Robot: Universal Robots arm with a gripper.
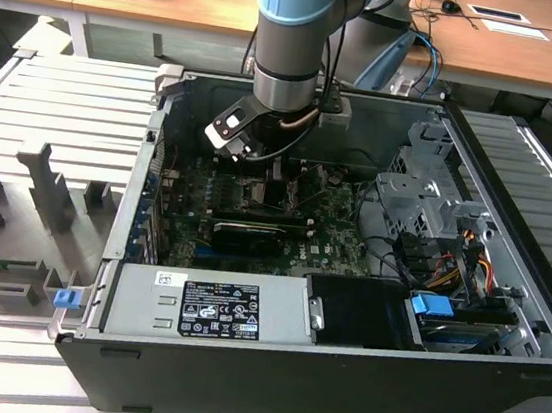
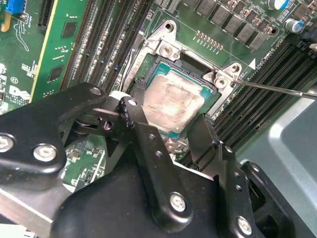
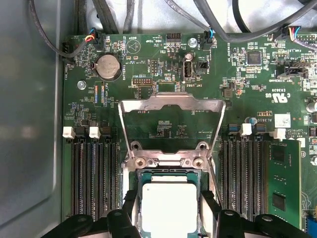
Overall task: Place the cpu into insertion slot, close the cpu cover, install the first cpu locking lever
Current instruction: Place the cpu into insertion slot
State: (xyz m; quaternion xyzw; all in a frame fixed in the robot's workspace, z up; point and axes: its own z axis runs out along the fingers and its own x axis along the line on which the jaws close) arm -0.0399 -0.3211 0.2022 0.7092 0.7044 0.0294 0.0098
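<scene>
While the cpu cover (image 3: 171, 104) stands swung back to keep the socket (image 3: 168, 173) open, your gripper (image 3: 169, 197) holds nothing, fingers wide open, and the cpu (image 3: 169, 213) lies flat and square inside. You have not closed the cover yet.

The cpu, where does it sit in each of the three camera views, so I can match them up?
Exterior view: hidden beneath the end effector, over the far part of the motherboard.
First wrist view: the cpu lies in its socket, next to the opened cpu cover.
Second wrist view: the cpu lies in the socket, close against the end effector.
Shared landmark: the black end effector, at the cpu in every view.
</scene>
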